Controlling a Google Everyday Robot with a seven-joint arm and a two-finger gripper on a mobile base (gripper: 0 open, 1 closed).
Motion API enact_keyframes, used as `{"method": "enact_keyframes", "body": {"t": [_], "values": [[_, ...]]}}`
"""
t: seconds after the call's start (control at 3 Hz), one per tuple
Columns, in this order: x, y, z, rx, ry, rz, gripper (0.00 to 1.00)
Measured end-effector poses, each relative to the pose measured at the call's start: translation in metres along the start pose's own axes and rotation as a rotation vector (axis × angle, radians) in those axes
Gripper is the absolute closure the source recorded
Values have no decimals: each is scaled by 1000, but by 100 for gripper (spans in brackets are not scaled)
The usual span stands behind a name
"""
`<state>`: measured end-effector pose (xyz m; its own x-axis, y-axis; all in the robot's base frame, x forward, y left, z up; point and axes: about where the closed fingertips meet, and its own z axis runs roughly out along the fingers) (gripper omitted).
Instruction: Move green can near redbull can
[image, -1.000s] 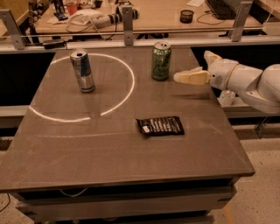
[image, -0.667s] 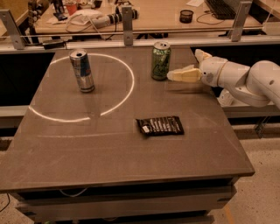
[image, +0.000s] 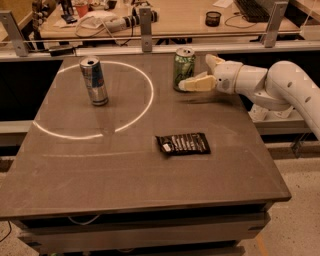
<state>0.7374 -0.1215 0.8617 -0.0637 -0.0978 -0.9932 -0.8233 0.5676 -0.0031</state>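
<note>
Green drink can (image: 184, 67) with pale scrawl and a silver top stands upright near the far edge of the grey-brown table (image: 150, 195). The white two-finger gripper (image: 196, 71) is right beside it, its arm stretched in from the right. We see the fingers spread wide with nothing clamped. The near finger (image: 197, 84) lies low against the can's right front side, though we cannot tell if it truly touches. Front of the gripper, a flat black snack packet (image: 183, 144) lies mid-table, off any straight path. Well to the left stands the tall slim blue-and-silver redbull can (image: 94, 82), upright inside a thin white ring (image: 148, 102) marked on the tabletop.
</note>
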Motion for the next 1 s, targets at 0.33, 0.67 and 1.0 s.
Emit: {"method": "enact_keyframes", "body": {"t": [0.33,0.67,1.0], "values": [[-2,17,9,-66,10,15,0],[-5,35,13,-132,4,25,0],[-10,47,16,-179,-11,10,16]]}}
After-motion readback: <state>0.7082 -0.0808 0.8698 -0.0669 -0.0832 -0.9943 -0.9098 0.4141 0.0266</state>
